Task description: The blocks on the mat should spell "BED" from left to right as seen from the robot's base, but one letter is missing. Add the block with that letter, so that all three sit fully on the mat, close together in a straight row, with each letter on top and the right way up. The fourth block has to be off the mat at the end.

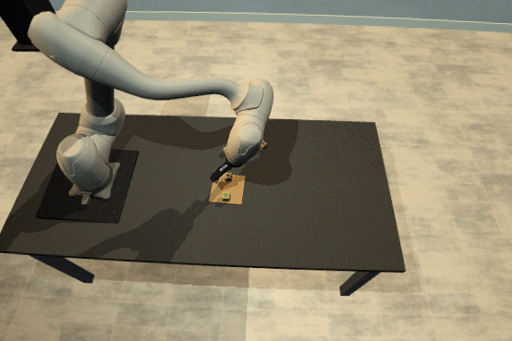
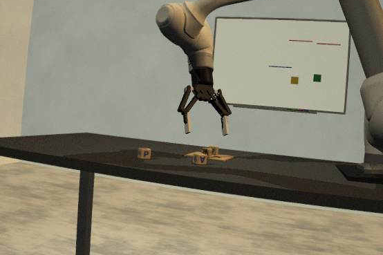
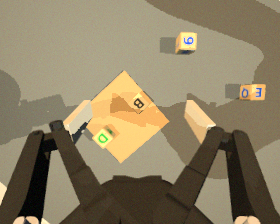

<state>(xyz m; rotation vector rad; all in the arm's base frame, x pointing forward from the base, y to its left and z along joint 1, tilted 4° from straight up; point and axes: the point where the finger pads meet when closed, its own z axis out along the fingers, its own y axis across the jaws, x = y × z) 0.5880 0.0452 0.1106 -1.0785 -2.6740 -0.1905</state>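
1. Tan mat (image 3: 141,131) is carrying the B block (image 3: 138,103) and the D block (image 3: 103,137).
2. Gripper (image 2: 206,128) is hanging above the mat, fingers wide apart, gripping nothing.
3. E block (image 3: 252,92) is lying on the dark table (image 1: 323,215), off the mat.

Hand (image 1: 222,171) above mat (image 1: 237,194)

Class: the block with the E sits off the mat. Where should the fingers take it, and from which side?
Come from above and close the fingers on two opposite upright sides of the E block. It is a cube flat on the table, free all round.
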